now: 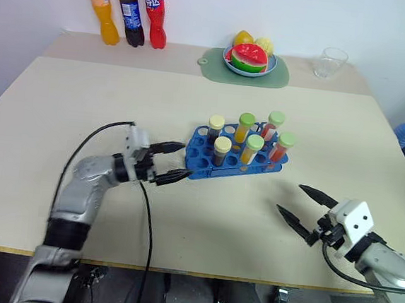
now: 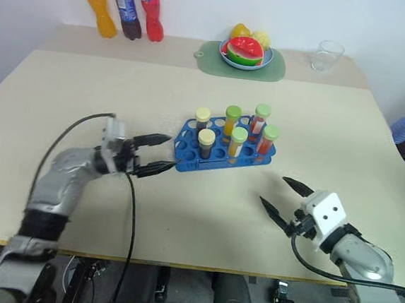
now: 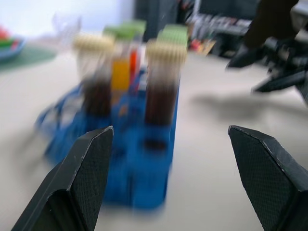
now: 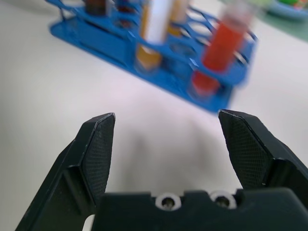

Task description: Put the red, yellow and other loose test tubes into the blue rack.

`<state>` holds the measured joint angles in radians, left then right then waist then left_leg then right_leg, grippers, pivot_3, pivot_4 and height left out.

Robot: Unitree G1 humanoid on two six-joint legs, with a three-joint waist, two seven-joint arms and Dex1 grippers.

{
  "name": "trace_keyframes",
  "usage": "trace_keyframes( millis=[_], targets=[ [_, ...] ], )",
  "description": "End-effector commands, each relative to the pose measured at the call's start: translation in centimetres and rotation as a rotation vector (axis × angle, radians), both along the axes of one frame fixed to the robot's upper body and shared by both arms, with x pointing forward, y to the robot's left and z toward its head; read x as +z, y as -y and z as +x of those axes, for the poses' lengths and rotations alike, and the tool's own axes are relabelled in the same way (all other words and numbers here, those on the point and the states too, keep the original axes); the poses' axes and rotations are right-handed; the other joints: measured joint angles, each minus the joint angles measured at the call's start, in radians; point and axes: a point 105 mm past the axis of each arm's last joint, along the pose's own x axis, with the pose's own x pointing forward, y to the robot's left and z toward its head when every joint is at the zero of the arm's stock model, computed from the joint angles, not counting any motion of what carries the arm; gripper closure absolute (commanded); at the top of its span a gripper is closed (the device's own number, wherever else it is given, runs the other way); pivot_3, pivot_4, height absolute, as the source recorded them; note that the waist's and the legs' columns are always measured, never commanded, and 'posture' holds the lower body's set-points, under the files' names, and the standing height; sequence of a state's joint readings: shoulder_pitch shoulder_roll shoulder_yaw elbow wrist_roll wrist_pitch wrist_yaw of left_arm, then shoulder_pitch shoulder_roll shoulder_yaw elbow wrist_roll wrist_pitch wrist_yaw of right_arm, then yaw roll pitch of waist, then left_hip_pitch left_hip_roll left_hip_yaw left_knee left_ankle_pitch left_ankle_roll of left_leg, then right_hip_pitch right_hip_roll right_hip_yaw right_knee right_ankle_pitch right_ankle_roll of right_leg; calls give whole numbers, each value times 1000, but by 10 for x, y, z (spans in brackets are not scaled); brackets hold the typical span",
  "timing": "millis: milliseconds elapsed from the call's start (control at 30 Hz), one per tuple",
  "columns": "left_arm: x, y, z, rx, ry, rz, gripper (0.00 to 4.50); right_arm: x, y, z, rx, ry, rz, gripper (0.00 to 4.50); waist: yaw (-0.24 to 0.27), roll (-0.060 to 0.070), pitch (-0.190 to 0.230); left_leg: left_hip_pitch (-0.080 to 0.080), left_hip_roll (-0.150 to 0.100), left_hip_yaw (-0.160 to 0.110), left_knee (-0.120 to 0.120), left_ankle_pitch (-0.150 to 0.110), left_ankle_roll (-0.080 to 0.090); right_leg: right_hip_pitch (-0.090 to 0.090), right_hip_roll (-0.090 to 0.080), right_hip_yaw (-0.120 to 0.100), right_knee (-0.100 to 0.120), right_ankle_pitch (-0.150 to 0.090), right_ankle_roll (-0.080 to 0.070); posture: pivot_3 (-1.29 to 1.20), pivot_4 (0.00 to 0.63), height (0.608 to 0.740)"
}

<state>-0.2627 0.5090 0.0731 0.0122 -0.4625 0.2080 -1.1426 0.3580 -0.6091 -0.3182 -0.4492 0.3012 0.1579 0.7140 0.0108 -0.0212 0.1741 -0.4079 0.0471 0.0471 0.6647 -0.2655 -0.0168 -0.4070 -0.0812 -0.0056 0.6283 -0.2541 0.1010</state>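
1. Blue plastic tube rack w/ round holes [image 1: 236,156] sits mid-table on the beige tabletop [image 1: 72,105]. It carries 6 capped clear tubes, all upright: 2 dark brown w/ pale caps [image 1: 221,152], 2 yellow-orange w/ green caps [image 1: 252,149], 2 red-orange w/ green caps [image 1: 282,147].
2. No tube lies loose on the table, so the loading looks complete; step in hand reads as backing off clean.
3. Left gripper [image 1: 172,162], 2 black fingers spread wide, nothing between them. It hangs just beside the rack's end, at 9 o'clock of it, pointing at it roughly level.
4. Right gripper [image 1: 303,206], fingers also wide apart and empty, sits well apart from the rack at 5 o'clock of it.
5. To do it well: pull the left gripper straight away toward 9 o'clock, fingertips kept off the rack's edge. The rack looks light and could slide or tip if nudged.
6. Keep the fingers apart while clearing; closing near the brown tube at the near end risks snagging its cap.
7. Right arm needs no move toward the rack.
8. At 12 o'clock, far side: 3 soda bottles, orange, dark, red [image 1: 128,10], a blue plate of fruit [image 1: 250,59] on a green mat, a clear glass [image 1: 331,62]. All well clear, leave alone.
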Motion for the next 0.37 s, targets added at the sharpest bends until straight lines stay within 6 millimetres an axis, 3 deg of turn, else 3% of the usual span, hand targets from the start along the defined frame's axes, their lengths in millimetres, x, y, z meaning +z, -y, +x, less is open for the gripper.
trace_keyframes(
  millis=[33,167,367],
  targets=[
    [14,-9,-6,44,40,1,573,15,7,-1,-9,54,9,696,1,0,0,0,0,0,0,0,0,0,0,0,0,0,0,0,150,740],
    [10,-26,-19,92,-13,13,573,14,16,-6,-22,36,-3,696,1,0,0,0,0,0,1,0,0,0,-1,0,0,0,0,0,150,740],
    [3,-30,-30,107,-57,45,573,15,22,-10,-27,25,-7,696,1,1,0,0,1,1,0,0,0,0,-1,0,0,0,-1,0,150,740]
  ],
)
